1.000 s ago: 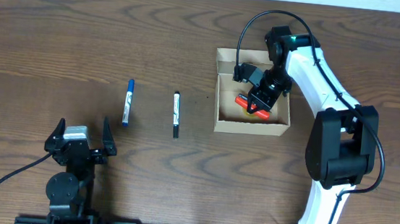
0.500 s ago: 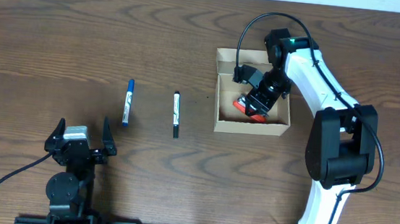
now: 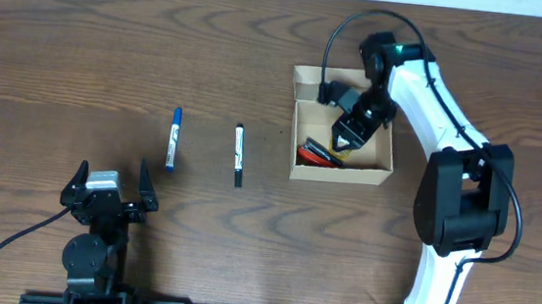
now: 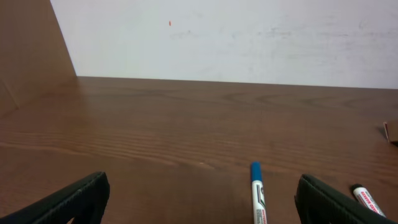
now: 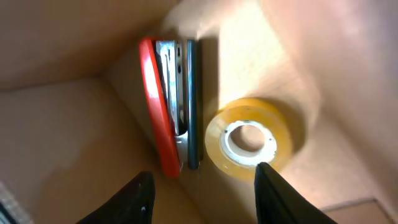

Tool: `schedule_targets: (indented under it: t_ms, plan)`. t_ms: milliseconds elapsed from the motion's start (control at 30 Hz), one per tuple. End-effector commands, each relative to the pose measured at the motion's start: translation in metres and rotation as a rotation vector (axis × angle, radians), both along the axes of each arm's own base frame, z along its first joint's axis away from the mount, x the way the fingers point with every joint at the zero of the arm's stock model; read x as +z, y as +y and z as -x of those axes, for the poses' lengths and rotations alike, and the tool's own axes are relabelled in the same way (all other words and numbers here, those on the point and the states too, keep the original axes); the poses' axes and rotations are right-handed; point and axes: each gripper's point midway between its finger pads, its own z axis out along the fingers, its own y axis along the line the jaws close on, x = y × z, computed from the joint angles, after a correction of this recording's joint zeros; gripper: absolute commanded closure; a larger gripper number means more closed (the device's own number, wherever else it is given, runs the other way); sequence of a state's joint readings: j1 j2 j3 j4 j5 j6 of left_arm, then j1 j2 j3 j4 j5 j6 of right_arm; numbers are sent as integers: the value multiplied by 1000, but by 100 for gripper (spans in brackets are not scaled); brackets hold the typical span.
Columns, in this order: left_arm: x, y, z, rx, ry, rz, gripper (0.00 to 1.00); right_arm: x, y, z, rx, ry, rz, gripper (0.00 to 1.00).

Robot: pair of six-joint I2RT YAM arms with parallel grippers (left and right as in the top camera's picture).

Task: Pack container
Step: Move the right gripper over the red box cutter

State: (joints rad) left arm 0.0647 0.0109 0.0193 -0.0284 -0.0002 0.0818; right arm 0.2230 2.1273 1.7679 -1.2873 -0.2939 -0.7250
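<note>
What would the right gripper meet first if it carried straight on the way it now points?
Likely the stapler, or the tape roll beside it; both lie on the box floor ahead of the right gripper. Depth is unclear, so I cannot tell which first.

Overhead, the right gripper [image 3: 343,139] covered the tape roll [image 5: 250,138]; the left wrist view's bottom edge cropped the blue marker [image 4: 257,196] and black marker [image 4: 367,199]

A blue marker [image 3: 173,139] and a black marker [image 3: 238,155] lie parallel on the table [image 3: 63,55], ahead of the left hand [image 3: 113,170]. A red stapler [image 5: 158,106] and a tape roll [image 5: 283,134] lie below the right hand [image 5: 205,177].
</note>
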Motion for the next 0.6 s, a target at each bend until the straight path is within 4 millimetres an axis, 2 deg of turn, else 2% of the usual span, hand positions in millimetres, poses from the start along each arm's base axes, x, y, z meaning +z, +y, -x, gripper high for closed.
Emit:
schedule_targets:
  t_ms: [0, 133, 200, 267, 367, 400, 467, 567]
  plan:
    - [-17, 2, 2, 8, 56, 7, 5, 31, 6, -21, -6, -87, -9, 59]
    - [-17, 2, 2, 8, 56, 7, 5, 76, 4, -39, -34, -175, 10, 60]
    - [-17, 2, 2, 8, 56, 7, 5, 99, -5, -51, -93, -237, 58, 61]
    - [-17, 2, 2, 8, 56, 7, 5, 126, -30, -66, -209, -336, 188, 61]
    - [-17, 2, 2, 8, 56, 7, 5, 173, -87, -79, -465, -510, 434, 61]
    - [-17, 2, 2, 8, 56, 7, 5, 189, -104, -76, -533, -552, 489, 61]
    - [-17, 2, 2, 8, 56, 7, 5, 214, -124, -64, -613, -597, 524, 59]
    - [-17, 2, 2, 8, 56, 7, 5, 247, -140, -38, -707, -630, 468, 43]
